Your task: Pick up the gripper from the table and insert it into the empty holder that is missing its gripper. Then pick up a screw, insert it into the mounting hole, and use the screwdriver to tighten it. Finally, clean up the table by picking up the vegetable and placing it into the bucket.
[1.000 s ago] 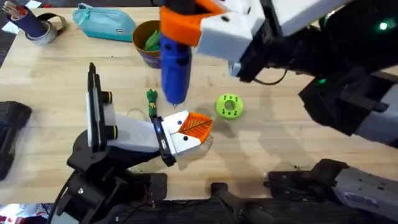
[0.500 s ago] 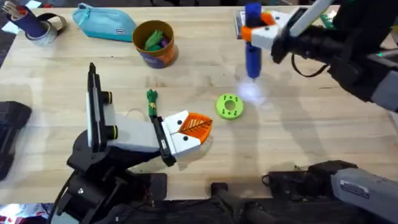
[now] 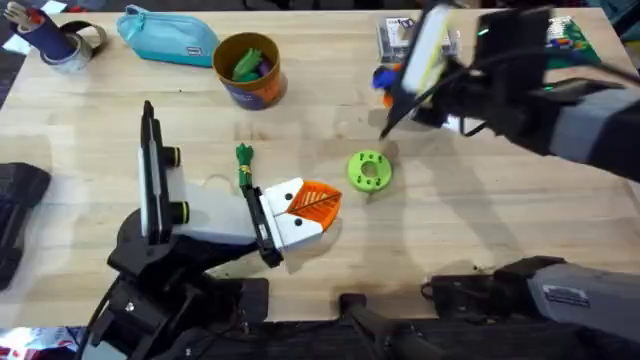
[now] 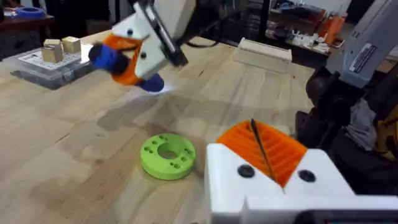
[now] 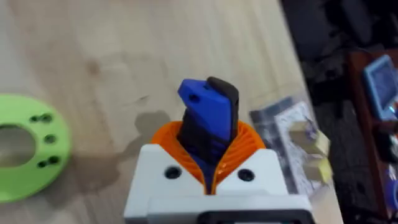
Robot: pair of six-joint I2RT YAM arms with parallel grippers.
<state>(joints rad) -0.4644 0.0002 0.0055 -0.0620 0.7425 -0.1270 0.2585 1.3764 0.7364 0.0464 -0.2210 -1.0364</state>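
My right gripper (image 5: 208, 165) clamps the blue cylindrical screwdriver (image 5: 208, 121) behind the lime-green round disc (image 3: 369, 170) — left gripper (image 4: 270, 158) pressed closed, empty.

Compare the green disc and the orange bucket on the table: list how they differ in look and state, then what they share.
The disc is lime green, flat and low, with a centre hole and small holes around it; the bucket is orange, taller, with a dark blue band. The disc holds nothing; the bucket holds green items. The disc lies mid-table; the bucket stands farther back, beside the teal pouch. Both are round and rest on the table.
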